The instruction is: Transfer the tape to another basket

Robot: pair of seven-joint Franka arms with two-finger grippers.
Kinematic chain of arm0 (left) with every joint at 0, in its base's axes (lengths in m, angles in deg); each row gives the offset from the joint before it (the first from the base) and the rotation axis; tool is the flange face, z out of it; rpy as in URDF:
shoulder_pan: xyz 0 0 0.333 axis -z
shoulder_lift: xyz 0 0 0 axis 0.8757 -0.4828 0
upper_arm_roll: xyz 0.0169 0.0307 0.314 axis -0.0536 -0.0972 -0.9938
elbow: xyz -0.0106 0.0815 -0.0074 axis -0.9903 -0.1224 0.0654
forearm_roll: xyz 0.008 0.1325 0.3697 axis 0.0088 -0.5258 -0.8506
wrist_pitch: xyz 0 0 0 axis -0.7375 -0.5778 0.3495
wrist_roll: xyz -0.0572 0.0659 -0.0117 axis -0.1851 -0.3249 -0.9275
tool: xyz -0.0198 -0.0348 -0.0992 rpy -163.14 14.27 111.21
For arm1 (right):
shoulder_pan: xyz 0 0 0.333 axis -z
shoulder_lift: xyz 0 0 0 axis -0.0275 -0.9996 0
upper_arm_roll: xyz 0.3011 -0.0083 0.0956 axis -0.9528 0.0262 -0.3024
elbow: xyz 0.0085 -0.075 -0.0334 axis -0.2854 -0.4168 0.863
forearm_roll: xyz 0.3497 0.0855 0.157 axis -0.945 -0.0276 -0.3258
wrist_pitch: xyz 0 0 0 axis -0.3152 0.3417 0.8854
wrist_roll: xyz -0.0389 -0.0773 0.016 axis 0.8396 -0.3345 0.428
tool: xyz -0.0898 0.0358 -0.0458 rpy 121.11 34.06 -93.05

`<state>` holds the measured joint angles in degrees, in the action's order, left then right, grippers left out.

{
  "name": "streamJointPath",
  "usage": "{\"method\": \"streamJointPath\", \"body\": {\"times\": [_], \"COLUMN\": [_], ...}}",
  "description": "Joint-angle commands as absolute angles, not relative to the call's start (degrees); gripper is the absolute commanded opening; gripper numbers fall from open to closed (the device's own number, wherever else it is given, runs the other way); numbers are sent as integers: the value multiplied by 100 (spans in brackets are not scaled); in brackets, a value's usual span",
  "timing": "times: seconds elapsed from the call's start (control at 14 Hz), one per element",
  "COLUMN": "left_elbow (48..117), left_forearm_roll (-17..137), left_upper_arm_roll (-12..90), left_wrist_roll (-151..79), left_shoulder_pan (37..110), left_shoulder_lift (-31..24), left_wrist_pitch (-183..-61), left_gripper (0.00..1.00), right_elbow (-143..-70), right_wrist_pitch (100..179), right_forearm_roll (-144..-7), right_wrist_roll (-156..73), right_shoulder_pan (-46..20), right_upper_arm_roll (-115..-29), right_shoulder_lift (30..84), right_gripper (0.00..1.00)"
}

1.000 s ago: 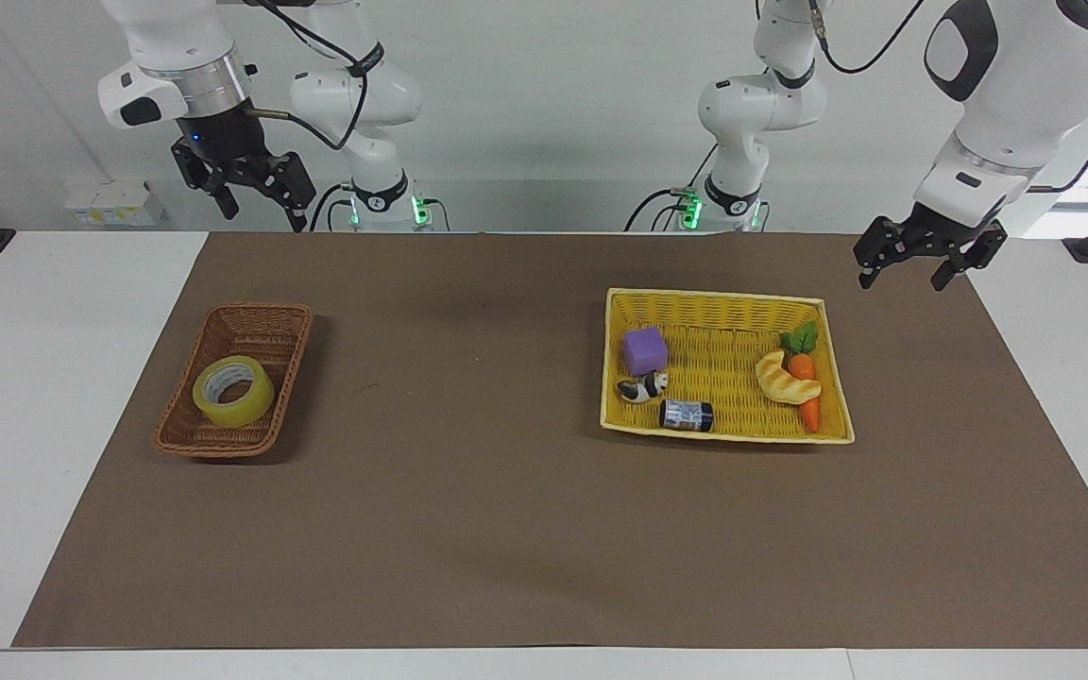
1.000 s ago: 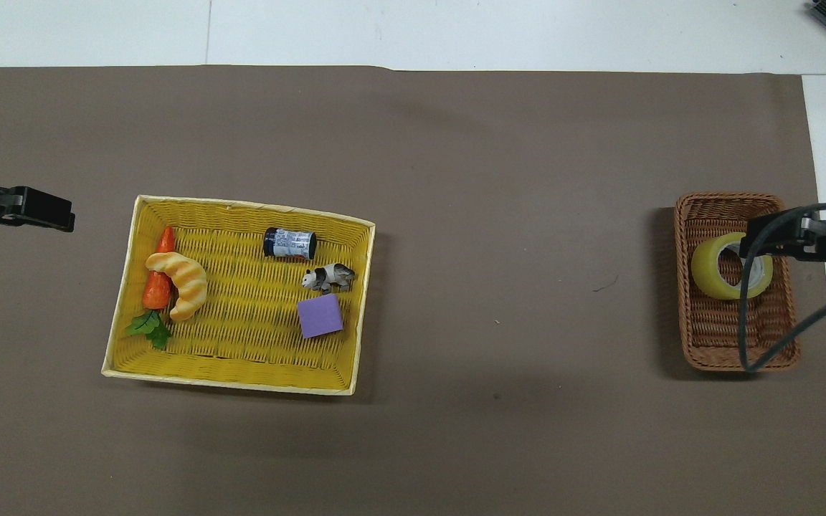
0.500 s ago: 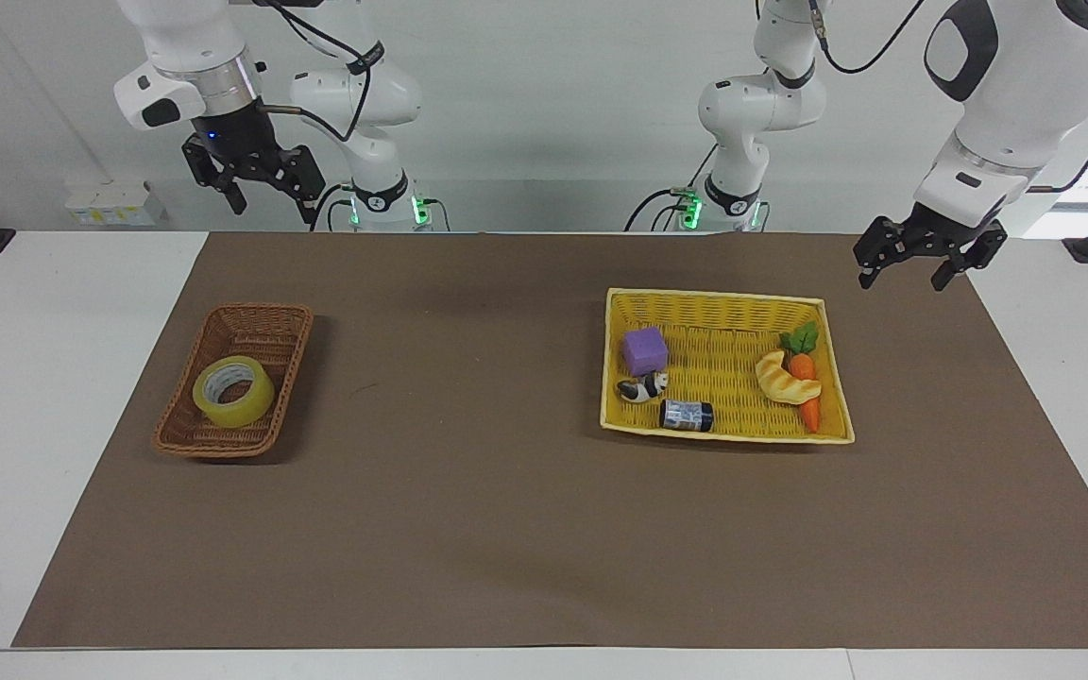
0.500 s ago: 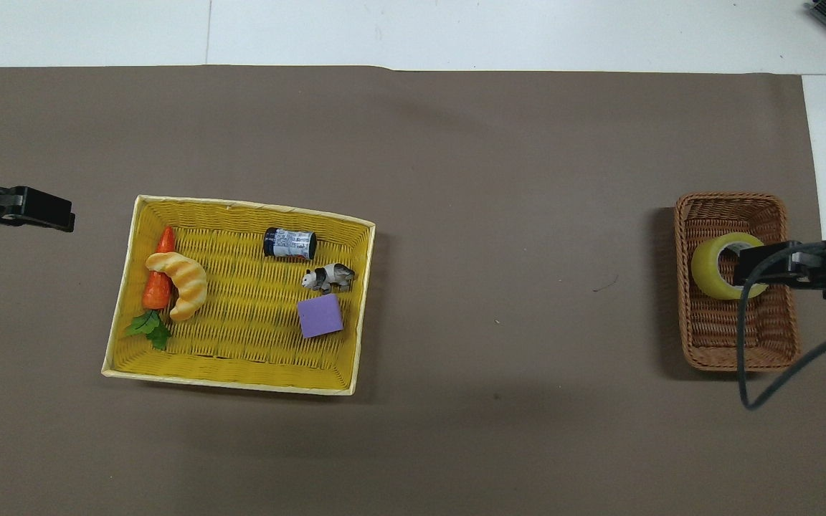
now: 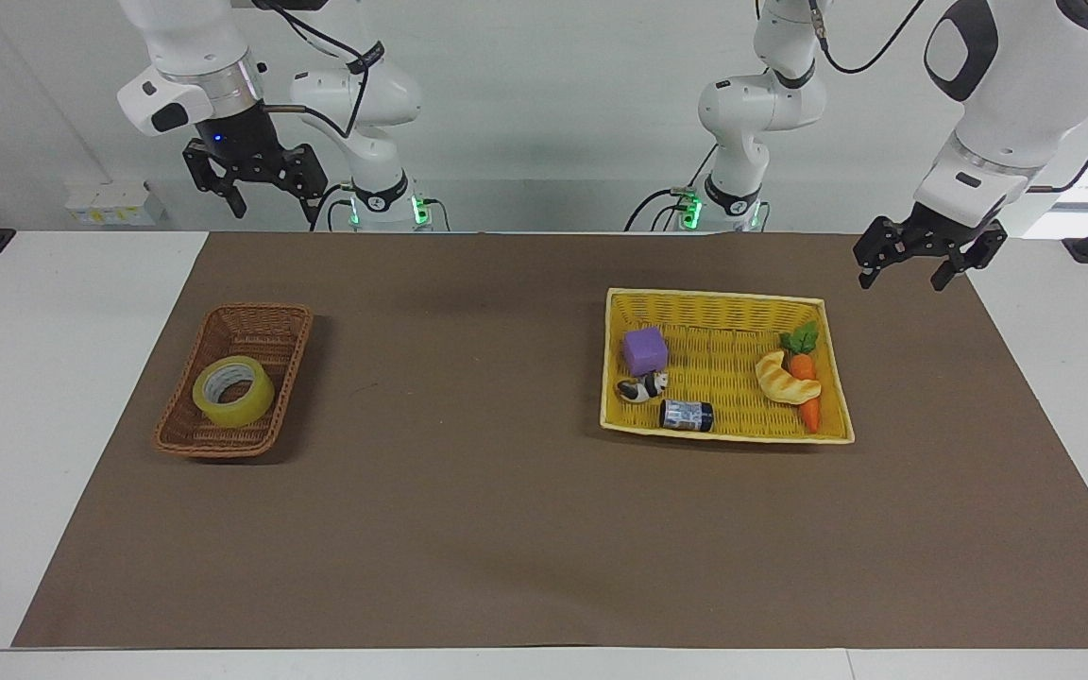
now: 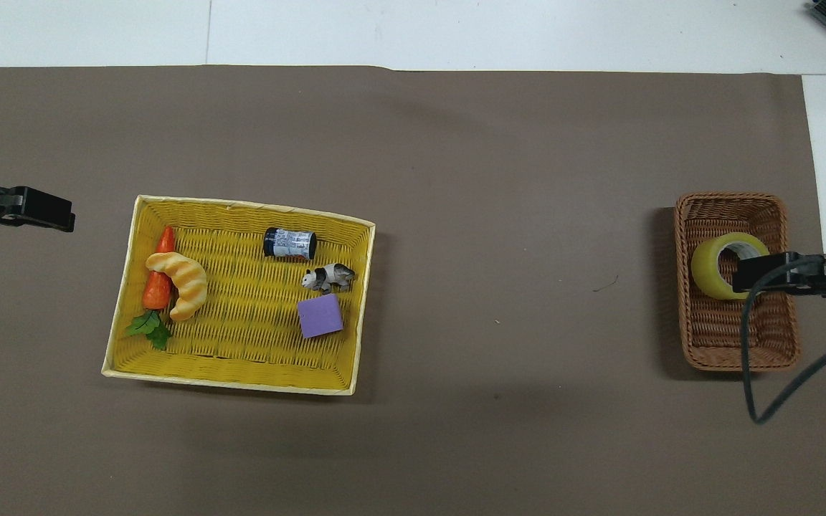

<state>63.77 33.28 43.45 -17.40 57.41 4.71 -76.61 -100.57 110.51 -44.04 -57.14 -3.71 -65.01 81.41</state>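
Observation:
The tape point(image 5: 233, 391), a yellowish roll with a pale core, lies inside the small brown wicker basket point(image 5: 251, 310) toward the right arm's end of the table. In the overhead view the tape point(image 6: 707, 271) is partly covered by my right gripper point(image 6: 743, 276) above the brown basket point(image 6: 732, 199). In the facing view my right gripper point(image 5: 272, 200) hangs high above that end, open and empty, well clear of the roll. My left gripper point(image 5: 901, 279) waits open and empty over the mat's edge beside the yellow basket point(image 5: 714, 297); it shows at the overhead view's edge point(image 6: 62, 213).
The yellow basket point(image 6: 241, 204) holds a purple cube point(image 5: 645, 350), a toy panda point(image 5: 643, 387), a dark can point(image 5: 686, 415), a croissant point(image 5: 787, 379) and a carrot point(image 5: 806, 378). Brown mat point(image 5: 468, 397) lies between the two baskets.
My right gripper has barely moved and still hangs high over the tape in the brown basket. The tape and the left arm have not moved.

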Motion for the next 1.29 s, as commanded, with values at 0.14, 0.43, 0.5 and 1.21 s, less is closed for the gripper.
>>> {"method": "streamJointPath", "body": {"times": [0.14, 0.43, 0.5, 1.21], "left_elbow": [6266, 6266, 6266, 6301], "left_forearm_roll": [3232, 3232, 3232, 3241], "left_upper_arm_roll": [4364, 4364, 4364, 4364], "left_wrist_roll": [-1695, -1695, -1704, -1695], "left_shoulder_pan": [5718, 5718, 5718, 5726], "left_shoulder_lift": [453, 461, 453, 487], "left_wrist_pitch": [-7554, -7554, -7563, -7423], "left_gripper": [100, 100, 100, 100], "right_elbow": [-10139, -10042, -10042, -10077], "right_wrist_pitch": [11191, 11165, 11165, 11059], "right_forearm_roll": [-4525, -4525, -4525, -4516], "right_wrist_roll": [-5603, -5568, -5559, -5419], "right_shoulder_pan": [-272, -272, -272, -210], "right_upper_arm_roll": [-6506, -6488, -6497, -6488], "right_shoulder_lift": [8207, 8198, 8198, 8233], "right_gripper": [100, 100, 100, 100]}}
